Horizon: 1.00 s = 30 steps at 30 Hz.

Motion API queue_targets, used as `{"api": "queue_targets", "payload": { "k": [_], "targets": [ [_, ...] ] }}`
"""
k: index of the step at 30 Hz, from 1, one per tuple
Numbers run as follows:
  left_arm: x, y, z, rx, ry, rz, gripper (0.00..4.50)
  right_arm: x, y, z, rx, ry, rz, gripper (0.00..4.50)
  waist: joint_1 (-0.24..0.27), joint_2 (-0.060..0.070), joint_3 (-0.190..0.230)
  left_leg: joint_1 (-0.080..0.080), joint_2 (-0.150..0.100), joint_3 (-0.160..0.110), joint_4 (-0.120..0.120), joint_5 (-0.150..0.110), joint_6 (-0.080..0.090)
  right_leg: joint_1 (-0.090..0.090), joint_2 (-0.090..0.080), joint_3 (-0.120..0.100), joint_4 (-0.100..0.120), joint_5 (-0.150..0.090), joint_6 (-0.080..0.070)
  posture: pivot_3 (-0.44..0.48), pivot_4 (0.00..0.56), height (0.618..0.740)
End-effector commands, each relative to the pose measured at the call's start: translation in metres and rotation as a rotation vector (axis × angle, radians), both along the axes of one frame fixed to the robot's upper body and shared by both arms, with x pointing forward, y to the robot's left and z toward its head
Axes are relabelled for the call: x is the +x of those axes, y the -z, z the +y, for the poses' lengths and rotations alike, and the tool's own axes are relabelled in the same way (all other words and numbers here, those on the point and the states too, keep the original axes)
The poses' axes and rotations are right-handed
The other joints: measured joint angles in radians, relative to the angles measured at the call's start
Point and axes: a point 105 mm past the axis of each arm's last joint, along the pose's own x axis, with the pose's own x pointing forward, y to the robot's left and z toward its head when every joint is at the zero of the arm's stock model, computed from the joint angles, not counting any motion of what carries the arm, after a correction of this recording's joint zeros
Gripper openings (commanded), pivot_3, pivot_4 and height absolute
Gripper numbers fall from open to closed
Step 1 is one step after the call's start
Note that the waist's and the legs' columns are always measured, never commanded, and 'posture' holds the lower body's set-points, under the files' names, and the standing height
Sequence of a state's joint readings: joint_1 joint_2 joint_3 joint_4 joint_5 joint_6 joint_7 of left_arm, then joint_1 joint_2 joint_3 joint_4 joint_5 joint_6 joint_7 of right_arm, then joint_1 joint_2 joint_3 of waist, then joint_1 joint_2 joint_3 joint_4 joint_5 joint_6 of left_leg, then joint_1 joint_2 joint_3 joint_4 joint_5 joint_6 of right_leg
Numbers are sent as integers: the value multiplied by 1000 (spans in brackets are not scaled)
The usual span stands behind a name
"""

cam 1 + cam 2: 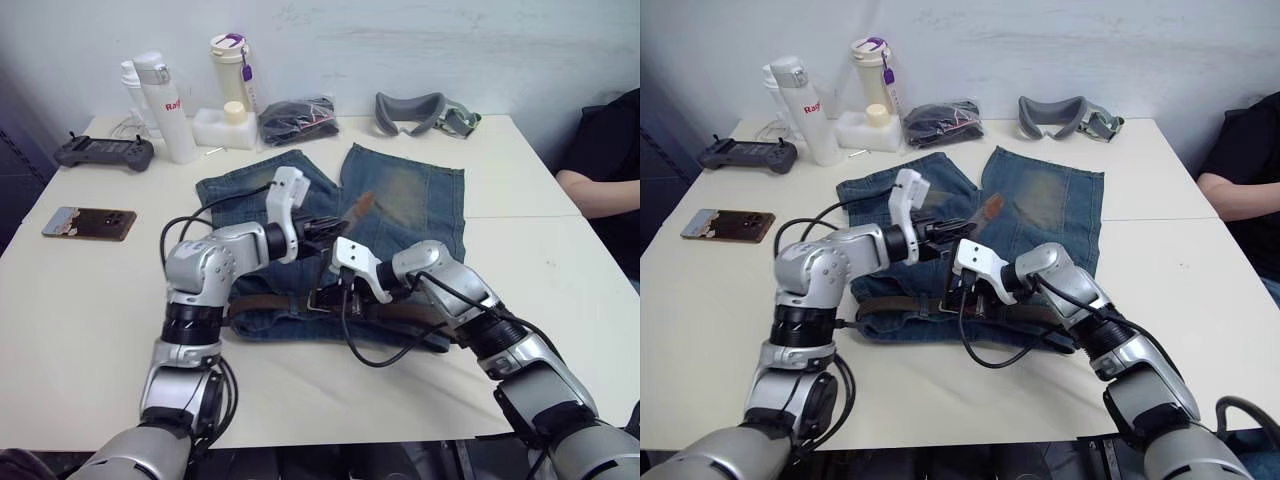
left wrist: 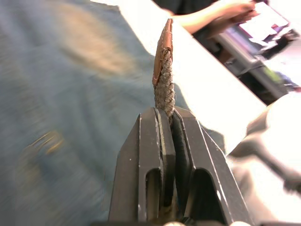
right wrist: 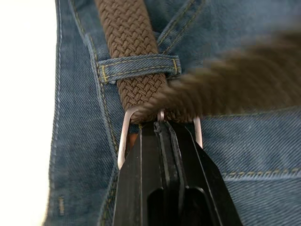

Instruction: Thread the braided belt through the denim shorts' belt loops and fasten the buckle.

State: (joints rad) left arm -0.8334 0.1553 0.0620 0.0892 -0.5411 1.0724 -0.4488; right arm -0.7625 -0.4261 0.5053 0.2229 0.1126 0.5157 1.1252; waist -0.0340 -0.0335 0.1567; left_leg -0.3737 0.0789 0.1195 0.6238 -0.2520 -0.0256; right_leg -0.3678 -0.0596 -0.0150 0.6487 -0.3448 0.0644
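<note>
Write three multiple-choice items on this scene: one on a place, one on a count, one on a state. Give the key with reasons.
1. Where does the phone lie?
A. on the shorts
B. on the table, left of the denim shorts
C. beside the goggles

2. How many white bottles stand at the back?
A. three
B. one
C. five

3. What does the left gripper hold?
A. nothing
B. the buckle
C. the braided belt tip

Key: B, it lies on bare tabletop left of the shorts; A, three stand there; C, the fingers pinch the woven tip.
</note>
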Motion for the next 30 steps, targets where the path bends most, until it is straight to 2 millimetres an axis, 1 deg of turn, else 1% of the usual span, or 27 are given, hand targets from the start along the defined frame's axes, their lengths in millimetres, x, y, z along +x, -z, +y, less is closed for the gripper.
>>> {"api": "queue_targets", "payload": {
  "k": [1, 4, 12, 15, 17, 21, 26, 28, 30],
  "targets": [
    [-6, -61, -16, -144, 90, -161, 0, -31, 97, -30, -307, 47, 182, 14, -2, 0, 0, 2, 0, 0, -1, -1, -2, 1, 0, 0, 0, 0, 0, 0, 150, 739],
    [-5, -70, -27, -180, 130, -154, 0, -37, 98, -28, -311, -2, 169, 14, -1, 1, 0, 5, 0, -1, -2, -1, -3, 5, 0, -1, -3, 0, 0, 0, 150, 739],
    [-9, -97, -58, -247, 276, -168, 0, -52, 103, -28, -332, -98, 132, 14, 3, 1, 0, 4, -1, -3, -4, -2, -4, 7, -1, -3, -8, 1, 1, 0, 150, 739],
    [-12, -114, -67, -276, 331, -196, 0, -55, 104, -30, -337, -98, 130, 14, 5, 2, 0, 4, -1, -3, -5, -2, -4, 7, -1, -4, -11, 1, 1, 0, 150, 739],
    [-15, -124, -69, -292, 359, -220, 0, -56, 105, -30, -337, -95, 133, 14, 6, 2, 0, 3, -2, -3, -6, -2, -4, 8, -2, -4, -12, 1, 2, 0, 150, 739],
    [-17, -149, -67, -335, 390, -271, 0, -59, 105, -28, -326, -120, 132, 14, 6, 2, 1, 3, -3, -3, -7, -2, -3, 8, -4, -4, -14, 2, 3, 0, 150, 739],
    [-25, -195, -53, -480, 444, -330, 0, -62, 106, -29, -331, -145, 126, 14, 7, 5, 4, 0, -4, -4, -8, -2, -3, 7, -5, -5, -19, 4, 4, 0, 150, 739],
    [-31, -212, -48, -554, 476, -340, 0, -63, 107, -30, -337, -153, 132, 14, 6, 4, 4, -1, -5, -4, -10, -2, -2, 6, -6, -5, -21, 5, 5, 0, 150, 739],
    [-33, -243, -29, -751, 496, -319, 0, -62, 112, -37, -381, -105, 161, 14, 6, 2, 6, -2, -5, -4, -10, -3, -1, 6, -7, -5, -22, 5, 6, 0, 150, 739]
  ]
}}
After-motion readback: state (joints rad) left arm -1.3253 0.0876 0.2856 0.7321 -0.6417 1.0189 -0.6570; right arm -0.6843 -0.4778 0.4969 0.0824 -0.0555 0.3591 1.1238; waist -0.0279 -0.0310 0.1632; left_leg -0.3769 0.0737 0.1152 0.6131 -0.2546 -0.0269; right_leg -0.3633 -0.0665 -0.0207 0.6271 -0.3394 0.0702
